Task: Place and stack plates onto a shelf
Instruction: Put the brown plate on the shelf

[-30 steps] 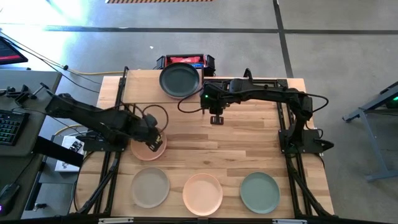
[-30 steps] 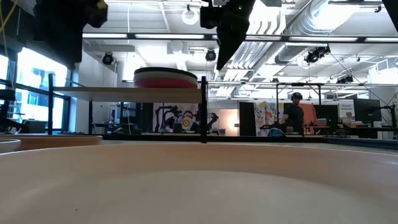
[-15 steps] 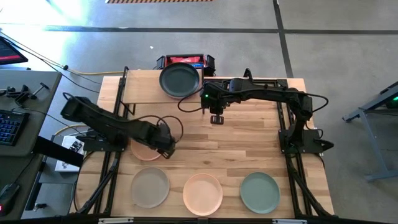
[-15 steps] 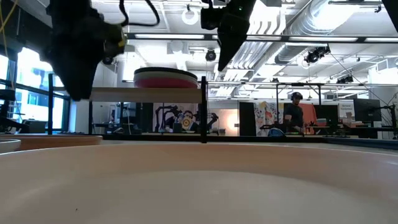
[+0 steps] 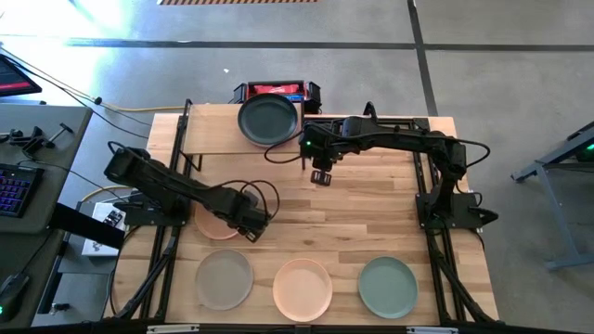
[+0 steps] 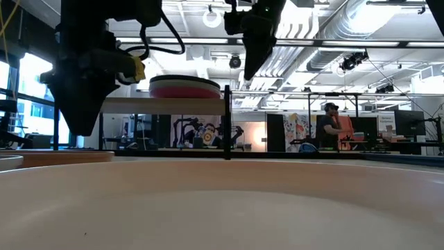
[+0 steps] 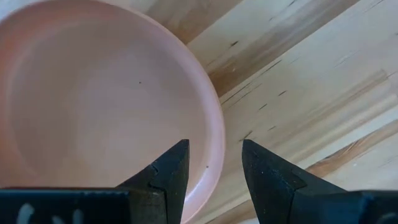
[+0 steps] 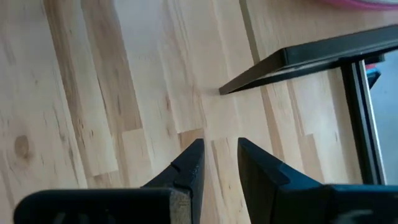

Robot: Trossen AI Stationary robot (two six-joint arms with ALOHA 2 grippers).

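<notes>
**Plates on the bench and shelf, both pincers empty**

Plates lie in two places. On the shelf [image 5: 227,130], at the far side of the bench [image 5: 371,223], a dark grey plate [image 5: 268,119] tops a stack; the low view shows a magenta plate [image 6: 184,91] just beneath it, near the shelf's right end. On the bench itself, three plates form a row along the near edge: a beige-grey plate [image 5: 224,278] on the left, a peach plate [image 5: 302,289] in the middle and a pale green plate [image 5: 387,287] on the right. A fourth, a salmon plate [image 5: 215,225], lies behind the beige-grey one and is partly covered by the left arm.

The left arm reaches from the bench's left side, stretched low and slanting toward the middle. Its left pincer [image 5: 256,225] points down at the right rim of the salmon plate. In the left wrist view the two fingers [image 7: 166,174] stand apart with the plate's rim under the gap, one tip over the plate and one over bare wood. The pincer grips nothing.

The right arm extends from its base on the right across the far part of the bench, elbow bent, ending just in front of the shelf's right end. The right pincer [image 5: 321,176] points down over bare wood, its fingers [image 8: 189,163] parted by a narrow gap and holding nothing.
</notes>
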